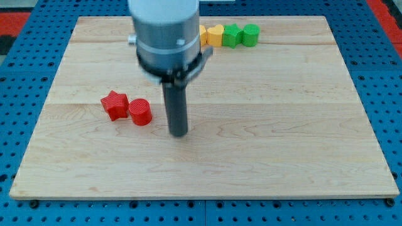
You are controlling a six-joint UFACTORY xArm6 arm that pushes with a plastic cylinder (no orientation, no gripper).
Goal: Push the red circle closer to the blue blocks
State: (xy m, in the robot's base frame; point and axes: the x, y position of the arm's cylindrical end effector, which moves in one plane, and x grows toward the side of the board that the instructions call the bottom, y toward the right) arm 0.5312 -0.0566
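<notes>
Our tip [179, 133] sits on the wooden counter [282, 157], a bit left of centre. The red circle [141, 112] lies at about 10 o'clock from our tip, near but not touching, a sliver of bare wood between them. A red star [114, 105] touches the circle on its 9 o'clock side.

There is no hand on this rig, only the plain rod, so nothing spreads or pinches; it carries nothing.

No blue blocks show anywhere on the counter. At 12 o'clock, along the far edge, we see a row: an orange-yellow block [203, 34] partly behind the arm, a yellow block [215, 36], a green block [232, 35], a green cylinder [250, 34]. The arm body hides the stretch just left of that row, so blue blocks could sit behind it; we cannot tell.

We judge the push direction undecided until they show. With our tip at the circle's 4 o'clock, a straight push sends it toward 10 o'clock, into the star.
</notes>
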